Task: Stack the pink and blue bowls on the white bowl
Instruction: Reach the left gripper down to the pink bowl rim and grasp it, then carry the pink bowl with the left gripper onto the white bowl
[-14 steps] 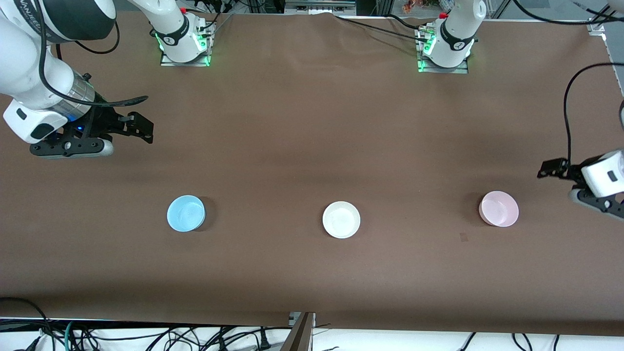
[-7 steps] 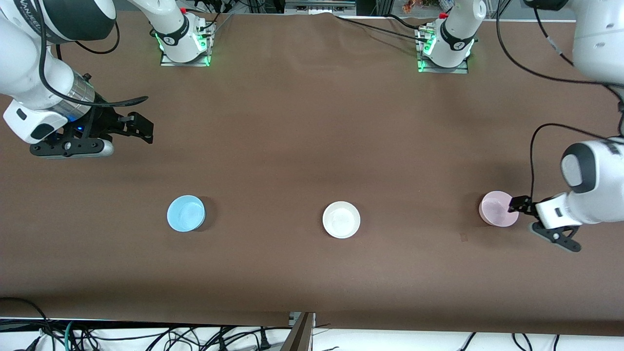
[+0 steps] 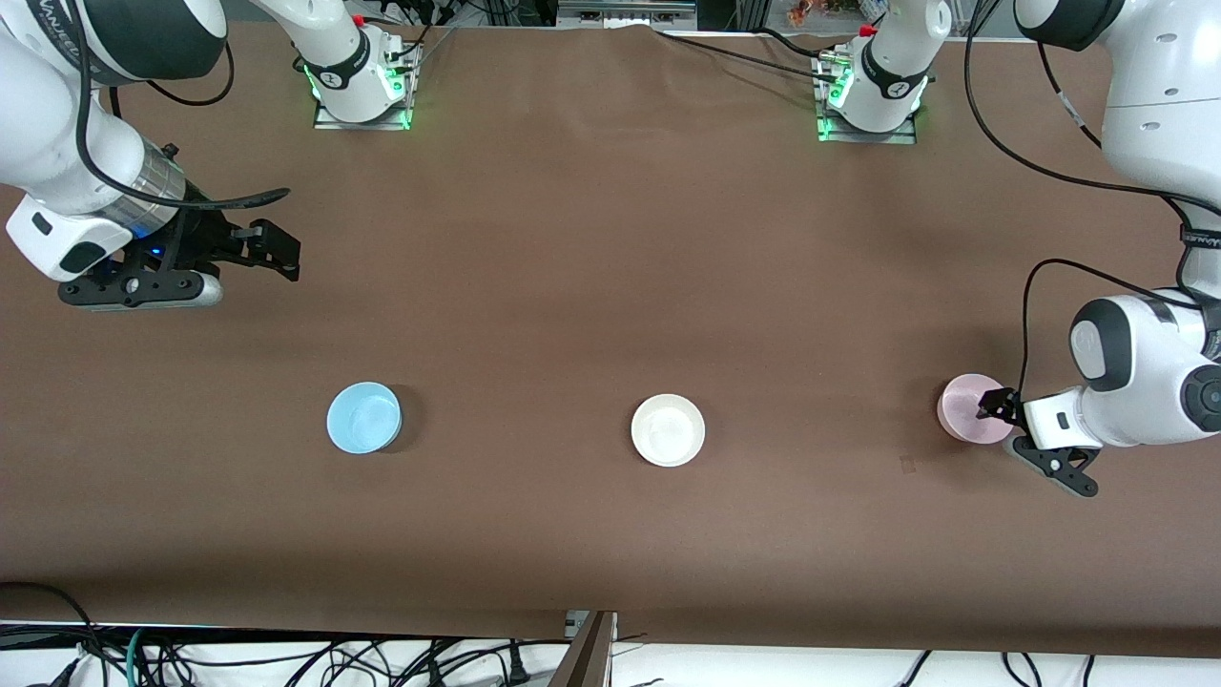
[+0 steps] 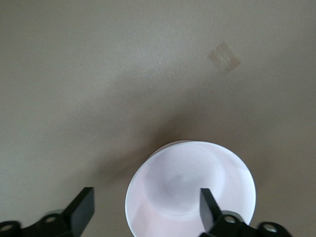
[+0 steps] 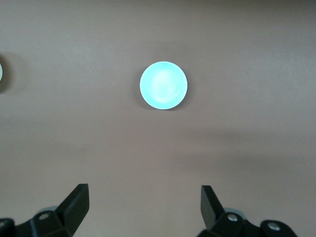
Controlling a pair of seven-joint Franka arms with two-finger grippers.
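Right gripper [image 3: 272, 256] waits up over bare table at the right arm's end, fingers spread wide, holding nothing. Blue bowl [image 3: 363, 417] empty, white bowl [image 3: 668, 429] mid-table empty, pink bowl [image 3: 971, 408] at the left arm's end empty, all in a row, well apart. Left gripper [image 3: 992, 406] over the pink bowl's rim, wide open, gripping nothing. Left wrist view shows one finger [image 4: 209, 207] over the bowl's inside, a tape patch [image 4: 223, 56] on the table.

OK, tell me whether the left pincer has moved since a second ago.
Yes. The left pincer came in from the table's edge to the pink bowl, open over its rim.
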